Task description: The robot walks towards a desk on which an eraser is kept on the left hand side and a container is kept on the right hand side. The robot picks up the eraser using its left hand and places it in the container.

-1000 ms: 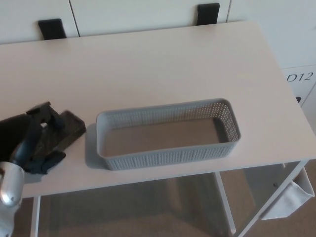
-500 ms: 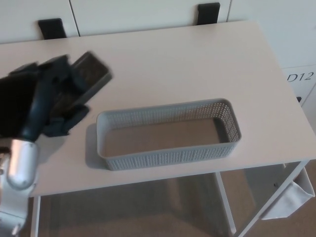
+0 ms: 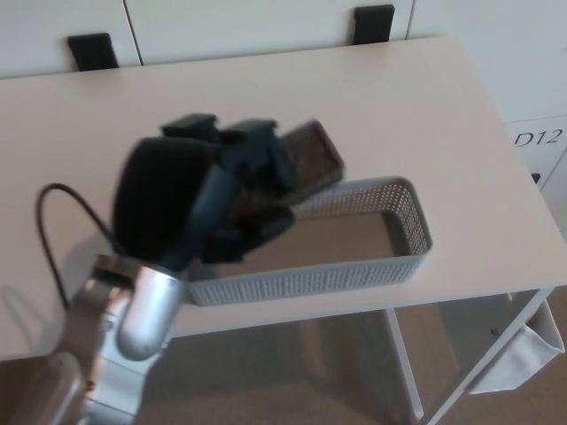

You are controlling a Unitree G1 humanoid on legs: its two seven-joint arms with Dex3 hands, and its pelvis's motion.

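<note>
— Where do we see the eraser (image 3: 310, 159)?
— Clamped in our left hand (image 3: 244, 190), held above the grey perforated container's (image 3: 403, 235) nine o'clock end, on the white desk (image 3: 266, 88).

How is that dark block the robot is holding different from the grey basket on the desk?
The eraser is dark, solid and small; the container is pale grey, perforated, open-topped and much larger. The eraser is held up, tilted, in the left hand, above the container's left end; the container sits flat on the desk. Both look roughly rectangular.
</note>
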